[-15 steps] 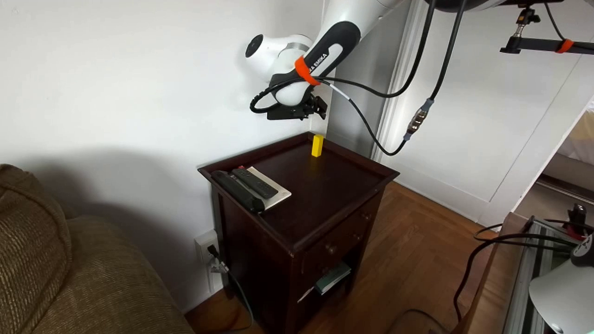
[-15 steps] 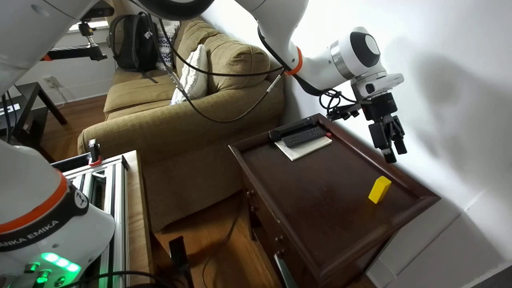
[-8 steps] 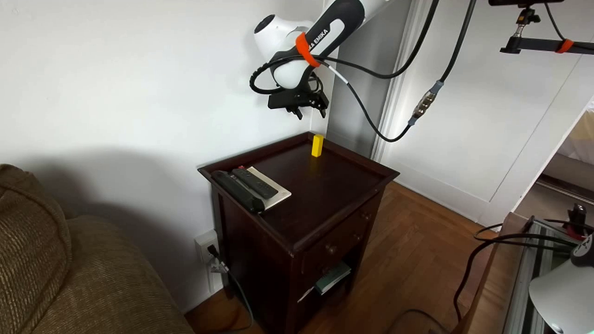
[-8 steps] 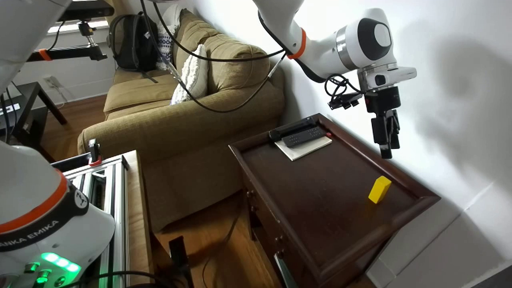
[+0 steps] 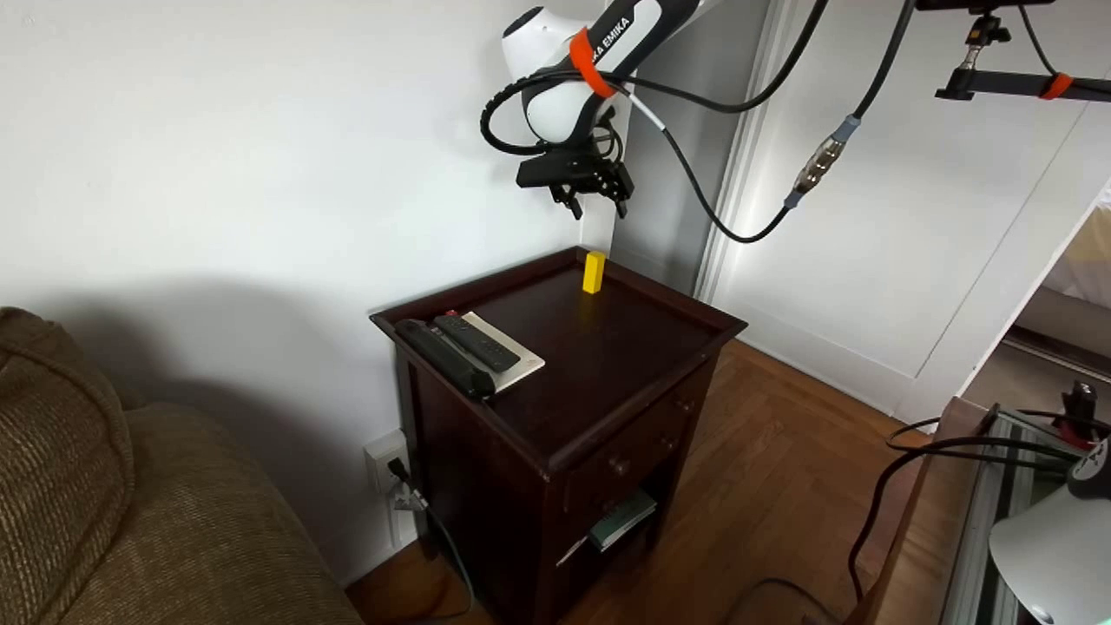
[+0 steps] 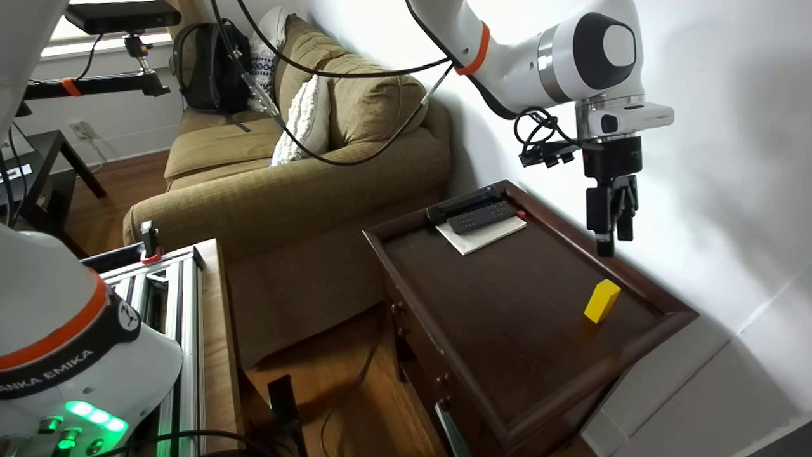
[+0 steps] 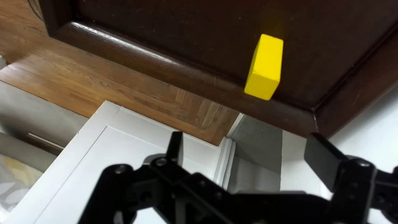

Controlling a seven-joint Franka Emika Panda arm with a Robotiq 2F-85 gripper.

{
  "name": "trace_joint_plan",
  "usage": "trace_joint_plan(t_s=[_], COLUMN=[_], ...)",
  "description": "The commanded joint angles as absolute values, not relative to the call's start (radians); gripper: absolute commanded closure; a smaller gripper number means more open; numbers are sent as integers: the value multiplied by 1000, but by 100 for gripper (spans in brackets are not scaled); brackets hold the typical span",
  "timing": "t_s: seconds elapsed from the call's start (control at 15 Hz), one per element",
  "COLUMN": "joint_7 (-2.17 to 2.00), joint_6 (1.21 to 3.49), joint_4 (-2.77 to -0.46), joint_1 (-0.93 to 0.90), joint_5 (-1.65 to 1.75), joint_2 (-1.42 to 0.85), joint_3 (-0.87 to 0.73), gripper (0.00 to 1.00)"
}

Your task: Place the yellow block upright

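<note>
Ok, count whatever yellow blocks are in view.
1: the yellow block stands upright on the cabinet, near a corner by the wall, lower than the gripper. The drawers could hide more.

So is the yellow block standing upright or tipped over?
Upright: the yellow block stands on one narrow end on the cabinet top; in both exterior views its long edges rise from the surface.

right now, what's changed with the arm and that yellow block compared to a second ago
The arm has risen in both exterior views, and the hand has swung to point more nearly straight down. Nothing was taken hold of or let go; the hand is open. The yellow block still stands upright on the cabinet, and the remote is unmoved.
</note>
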State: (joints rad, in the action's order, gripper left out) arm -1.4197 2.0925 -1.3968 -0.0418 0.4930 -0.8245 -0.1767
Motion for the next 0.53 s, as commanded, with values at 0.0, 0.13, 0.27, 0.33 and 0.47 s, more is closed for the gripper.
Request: trace_joint_plan(t_s=[0.0, 0.13, 0.27, 0.33, 0.47], joint_7=[-1419, -1409, -1410, -1410, -1410], joint_6=[2141, 2104, 2105, 2105, 2106], joint_4=[-1515, -1441, -1466, -1474, -1478], joint_1=[-52, -60, -59, -59, -60], joint_5=[452, 460, 462, 462, 462], joint_2=[-736, -785, -762, -754, -752], joint_3=[-206, -217, -219, -219, -218], gripper=[0, 0, 0, 0, 0])
